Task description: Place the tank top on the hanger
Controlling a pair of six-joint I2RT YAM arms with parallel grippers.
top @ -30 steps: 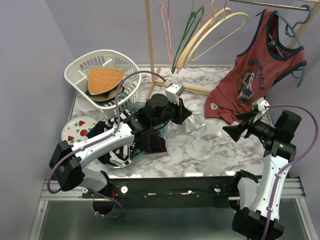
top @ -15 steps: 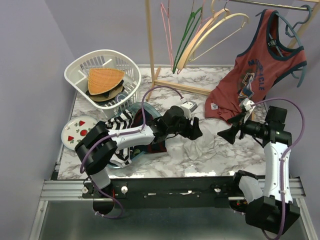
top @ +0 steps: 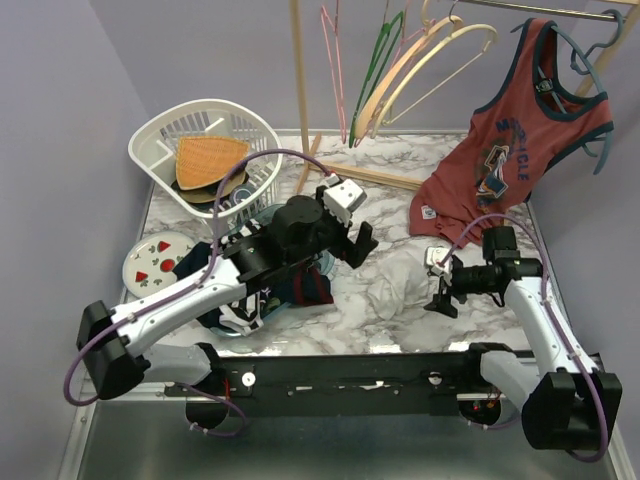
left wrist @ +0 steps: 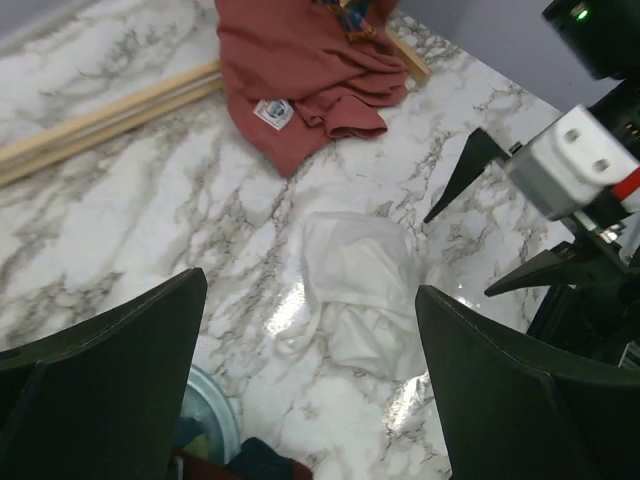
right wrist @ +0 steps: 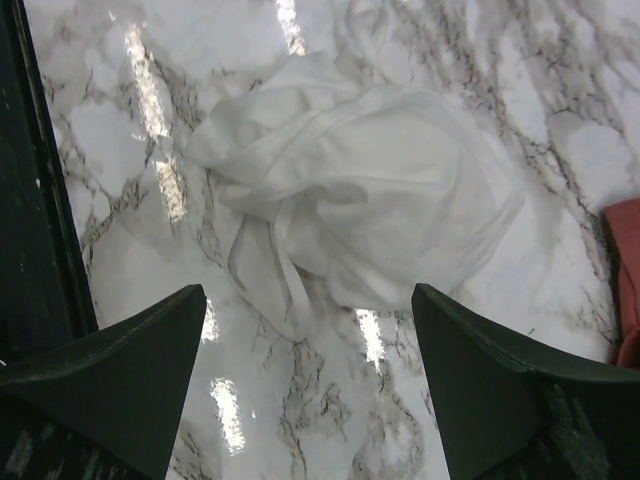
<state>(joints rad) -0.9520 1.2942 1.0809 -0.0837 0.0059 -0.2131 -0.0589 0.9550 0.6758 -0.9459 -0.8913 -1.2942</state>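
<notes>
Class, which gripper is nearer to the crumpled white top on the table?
Right. The right gripper hangs open close beside the white top, on its right; the left gripper, also open, is farther away on its left.

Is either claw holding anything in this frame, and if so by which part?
Nothing is held. The left claw and the right claw both stand open, and the tank top lies crumpled on the table below them, gripped by neither.
</notes>
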